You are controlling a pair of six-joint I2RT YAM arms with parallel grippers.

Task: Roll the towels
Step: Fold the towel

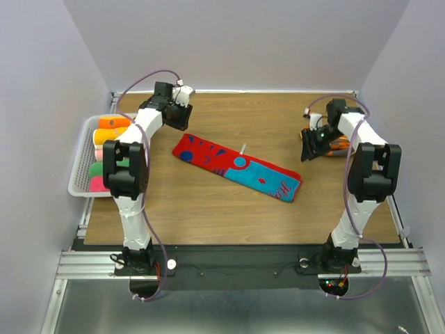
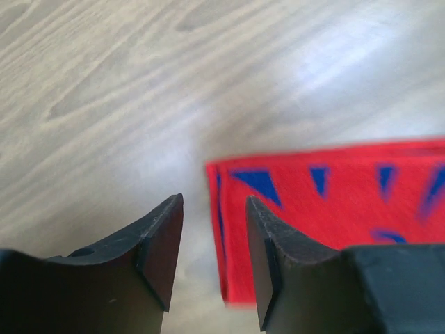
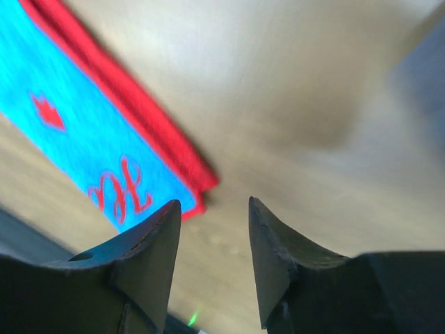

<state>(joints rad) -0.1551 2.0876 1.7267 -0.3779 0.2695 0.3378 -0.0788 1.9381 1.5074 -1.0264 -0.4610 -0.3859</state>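
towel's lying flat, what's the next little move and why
Probably lower the left gripper onto the red short end of the red and blue towel and pinch it to start the roll. The towel lies flat as a long strip, and the open, empty jaws hover right at that edge.

Red-and-turquoise towel, blue patterns

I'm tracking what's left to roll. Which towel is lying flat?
The red and blue patterned towel mid-table, spread out long; the towels in the white basket are short rolls.
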